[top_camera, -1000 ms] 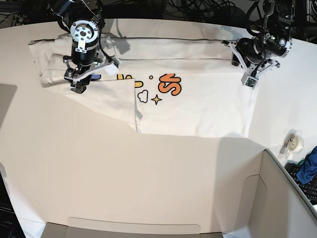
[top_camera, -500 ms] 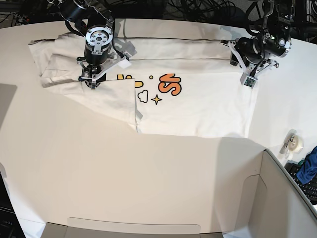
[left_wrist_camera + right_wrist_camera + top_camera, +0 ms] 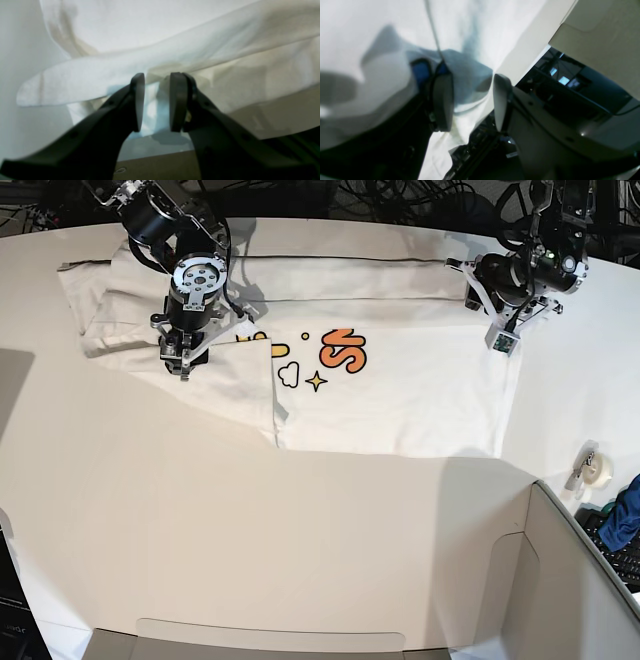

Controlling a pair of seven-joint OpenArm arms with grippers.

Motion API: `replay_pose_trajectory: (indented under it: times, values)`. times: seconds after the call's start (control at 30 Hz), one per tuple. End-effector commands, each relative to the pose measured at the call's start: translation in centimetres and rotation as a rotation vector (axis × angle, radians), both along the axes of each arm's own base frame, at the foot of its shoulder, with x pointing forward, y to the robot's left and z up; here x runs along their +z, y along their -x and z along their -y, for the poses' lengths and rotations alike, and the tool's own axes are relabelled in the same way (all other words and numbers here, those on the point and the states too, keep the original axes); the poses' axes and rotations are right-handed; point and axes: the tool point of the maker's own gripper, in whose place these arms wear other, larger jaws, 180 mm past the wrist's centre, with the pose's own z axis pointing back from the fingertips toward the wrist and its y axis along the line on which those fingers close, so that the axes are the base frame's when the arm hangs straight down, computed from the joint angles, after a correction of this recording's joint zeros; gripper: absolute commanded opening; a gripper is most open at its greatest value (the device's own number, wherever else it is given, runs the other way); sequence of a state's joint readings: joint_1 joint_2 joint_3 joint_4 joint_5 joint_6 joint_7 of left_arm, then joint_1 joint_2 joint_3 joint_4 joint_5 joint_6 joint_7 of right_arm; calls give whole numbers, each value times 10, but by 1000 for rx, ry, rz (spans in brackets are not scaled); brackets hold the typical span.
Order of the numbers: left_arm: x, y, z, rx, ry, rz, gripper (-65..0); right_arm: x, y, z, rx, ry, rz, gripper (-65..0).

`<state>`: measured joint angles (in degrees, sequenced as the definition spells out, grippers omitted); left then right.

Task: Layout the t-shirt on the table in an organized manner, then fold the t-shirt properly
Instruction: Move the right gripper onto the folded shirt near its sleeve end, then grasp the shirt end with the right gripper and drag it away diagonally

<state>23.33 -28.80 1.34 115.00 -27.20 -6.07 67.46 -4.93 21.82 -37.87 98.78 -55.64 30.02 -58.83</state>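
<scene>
The white t-shirt (image 3: pixel 400 400) lies flat across the far half of the table (image 3: pixel 250 530). Its upper edge is folded down, a left flap is folded inward, and orange and yellow lettering shows in the middle. My right gripper (image 3: pixel 183 365) points down at that left flap. In the right wrist view it (image 3: pixel 472 100) is open, with shaded cloth (image 3: pixel 382 25) showing in the gap. My left gripper (image 3: pixel 505 345) hangs over the shirt's right edge. In the left wrist view it (image 3: pixel 157 100) is open, and a fold of cloth (image 3: pixel 175 37) runs just past its fingertips.
A grey box wall (image 3: pixel 570 580) rises at the front right, with a tape roll (image 3: pixel 597 470) and a blue cloth (image 3: pixel 620 520) beside it. A flat beige flap (image 3: pixel 270 640) lies at the near edge. Cables crowd the dark back edge.
My right arm has come down and turned, bringing its gripper over the folded flap's edge. The shirt and the left arm have stayed put.
</scene>
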Motion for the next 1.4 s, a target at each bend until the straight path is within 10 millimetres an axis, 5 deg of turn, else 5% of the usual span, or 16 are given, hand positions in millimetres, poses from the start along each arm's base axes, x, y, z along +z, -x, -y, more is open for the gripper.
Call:
replay_pose_trajectory:
  times: [0.0, 0.27, 0.43, 0.7, 1.07, 1.37]
  values:
    - [5, -5, -4, -6, -10, 24, -476, 8, -9, 0, -6, 3, 30, -397]
    - [-1, -2, -8, -15, -40, 9, -483, 10, -24, -3, -15, 5, 47, -397]
    - [-23, 12, -11, -96, -171, -49, -612, 14, -30, -6, -16, -2, 58, -400]
    - [-67, 37, -9, -262, -337, -116, -620, 14, -43, -4, -29, 10, 66, -650]
    - [-66, 34, -12, -268, -346, -99, -620, 36, -73, -10, -44, -12, 135, -650]
    - [-64, 33, -19, -279, -364, -96, -620, 76, -103, 33, -279, -130, 255, -649]
